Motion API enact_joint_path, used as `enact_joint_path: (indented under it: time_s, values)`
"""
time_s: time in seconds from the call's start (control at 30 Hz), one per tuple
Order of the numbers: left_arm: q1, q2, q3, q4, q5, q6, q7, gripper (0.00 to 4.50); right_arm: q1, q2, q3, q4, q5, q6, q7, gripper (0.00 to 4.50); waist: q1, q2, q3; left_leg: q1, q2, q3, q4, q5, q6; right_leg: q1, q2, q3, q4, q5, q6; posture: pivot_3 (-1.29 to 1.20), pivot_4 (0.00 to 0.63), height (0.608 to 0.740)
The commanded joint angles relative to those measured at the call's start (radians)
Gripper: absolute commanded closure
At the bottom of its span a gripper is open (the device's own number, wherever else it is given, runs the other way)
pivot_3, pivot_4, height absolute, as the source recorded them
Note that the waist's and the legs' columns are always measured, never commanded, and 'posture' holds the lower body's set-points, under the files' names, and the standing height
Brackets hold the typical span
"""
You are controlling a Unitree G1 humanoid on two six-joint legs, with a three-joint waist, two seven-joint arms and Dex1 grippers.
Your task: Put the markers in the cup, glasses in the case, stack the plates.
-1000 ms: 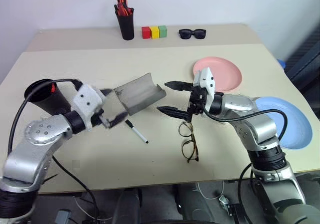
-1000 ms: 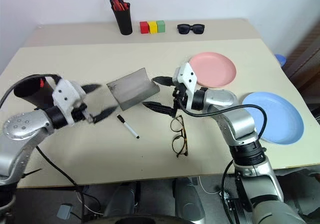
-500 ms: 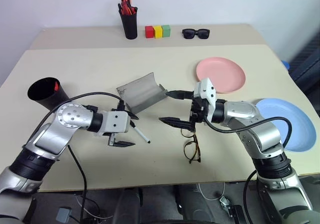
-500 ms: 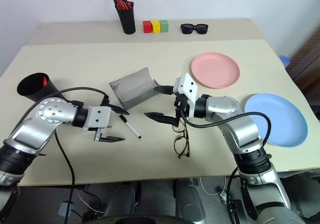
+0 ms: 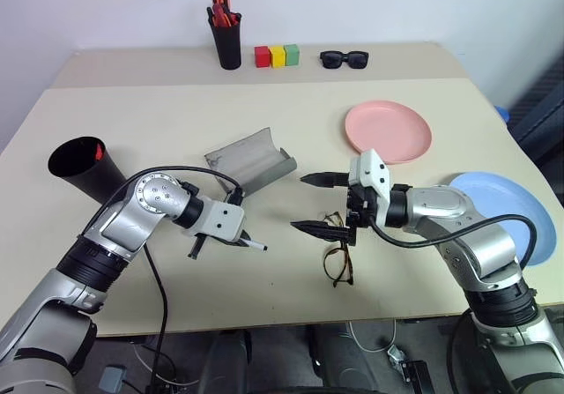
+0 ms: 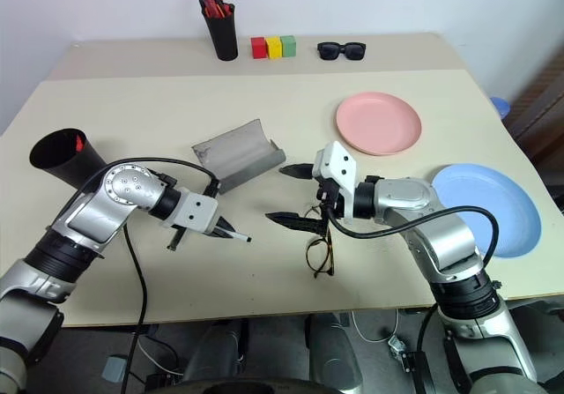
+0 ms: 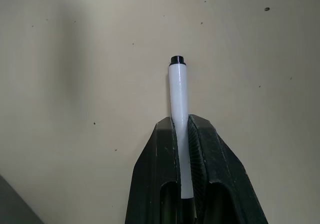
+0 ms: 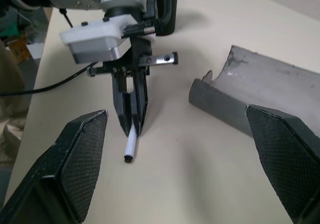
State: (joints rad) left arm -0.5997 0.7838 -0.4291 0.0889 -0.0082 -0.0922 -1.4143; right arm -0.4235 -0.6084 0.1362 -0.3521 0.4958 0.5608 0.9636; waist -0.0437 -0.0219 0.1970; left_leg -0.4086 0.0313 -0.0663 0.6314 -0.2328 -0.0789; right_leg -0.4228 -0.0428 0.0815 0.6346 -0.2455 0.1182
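Now the left gripper [image 7: 184, 149] has its two black fingers pressed together on the white marker [image 7: 179, 96], whose white body runs out past the fingertips and ends in a small black tip lying at the table [image 5: 159, 103]. Just beyond this gripper, toward the far edge, lies the grey case [image 5: 249, 159], open, with its curved lid turned up. Off to the gripper's outer side, well apart, the black cup [image 5: 81, 167] stands upright with its mouth toward the camera, and a bit of red shows inside it, likely the end of the other marker [image 5: 97, 152]. The right gripper [image 5: 319, 203] hangs above the table with its fingers spread wide and nothing between them, pointing across toward the left gripper. Directly below and slightly nearer than its fingertips lie the glasses [image 5: 337, 251], one lens toward the gripper and one toward the table's near edge. Beyond the right arm rests the pink plate [image 5: 388, 131], and to that arm's outer side the blue plate [image 5: 515, 213], the two well apart. Along the far edge stand a black pen holder [image 5: 224, 39] with orange-red pens, three coloured blocks [image 5: 277, 55] and black sunglasses [image 5: 344, 58].
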Motion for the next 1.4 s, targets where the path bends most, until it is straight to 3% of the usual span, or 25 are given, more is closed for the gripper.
enact_joint_path:
  time_s: [0.03,0.17,0.33,0.47,0.6,0.77,0.93,1.07,1.4]
  values:
    - [0.033,-0.001,0.035,-0.056,-0.013,0.03,0.022,4.45,0.006,-0.018,-0.018,-0.043,0.014,-0.011,0.018,0.0,-0.001,0.0,0.0,0.0,0.0,0.0,0.0,0.0,0.0,0.0,0.0,0.0,0.0,0.0,0.0,0.0,0.15,0.74]
    - [0.1,0.042,0.154,-0.185,-0.121,0.196,0.049,4.45,0.015,-0.041,-0.014,-0.037,-0.007,-0.031,0.04,0.0,-0.001,0.0,0.0,0.0,0.0,0.0,0.0,0.0,0.0,0.0,0.0,0.0,0.0,0.0,0.0,0.0,0.15,0.74]
    - [0.219,0.094,0.403,-0.36,-0.292,0.448,0.172,4.45,0.002,-0.035,-0.035,-0.002,-0.017,-0.059,0.026,0.0,-0.002,0.0,0.0,0.0,0.0,0.0,0.0,0.0,0.0,-0.001,0.0,0.0,0.001,0.0,0.0,0.0,0.15,0.74]
    - [0.199,-0.023,0.666,-0.41,-0.47,0.624,0.426,4.45,-0.006,-0.023,-0.035,0.021,-0.01,-0.065,0.027,0.0,0.003,-0.001,0.0,0.0,0.0,-0.001,0.002,0.0,0.0,0.0,0.0,-0.001,0.001,0.0,0.0,0.0,0.15,0.74]
    - [0.139,-0.162,0.827,-0.45,-0.538,0.675,0.706,4.45,-0.031,0.002,-0.007,0.045,-0.017,-0.075,0.035,0.0,0.001,-0.001,0.0,0.0,0.0,-0.001,0.003,0.0,0.0,0.001,-0.001,-0.001,0.001,0.0,0.001,0.0,0.15,0.74]
    - [0.125,-0.24,0.934,-0.461,-0.276,0.53,1.108,4.45,-0.099,0.142,0.01,0.083,-0.046,-0.116,-0.069,0.0,-0.011,-0.001,0.0,0.002,0.0,-0.001,0.003,0.0,0.0,0.001,0.0,-0.001,0.005,0.0,0.001,0.0,0.15,0.74]
    - [0.184,-0.279,0.978,-0.447,-0.133,0.419,1.316,4.45,-0.183,0.349,0.036,0.161,-0.127,-0.15,-0.261,0.0,-0.015,-0.001,0.0,0.004,0.0,-0.001,0.002,0.0,-0.001,0.0,0.0,0.0,0.011,0.0,0.0,0.0,0.15,0.74]
    - [0.233,-0.302,0.992,-0.422,-0.095,0.353,1.376,4.45,-0.191,0.435,0.08,0.171,-0.135,-0.157,-0.277,0.0,0.001,-0.002,-0.001,0.003,-0.001,-0.002,0.002,0.001,-0.001,0.0,-0.001,0.0,0.011,0.0,0.0,0.0,0.15,0.74]
    - [0.292,-0.348,0.996,-0.331,-0.139,0.246,1.388,4.45,-0.174,0.453,0.081,0.157,-0.099,-0.146,-0.242,0.0,-0.001,-0.002,-0.001,0.004,-0.001,-0.001,0.002,0.001,-0.001,0.0,0.0,-0.001,0.011,0.0,0.0,0.0,0.15,0.74]
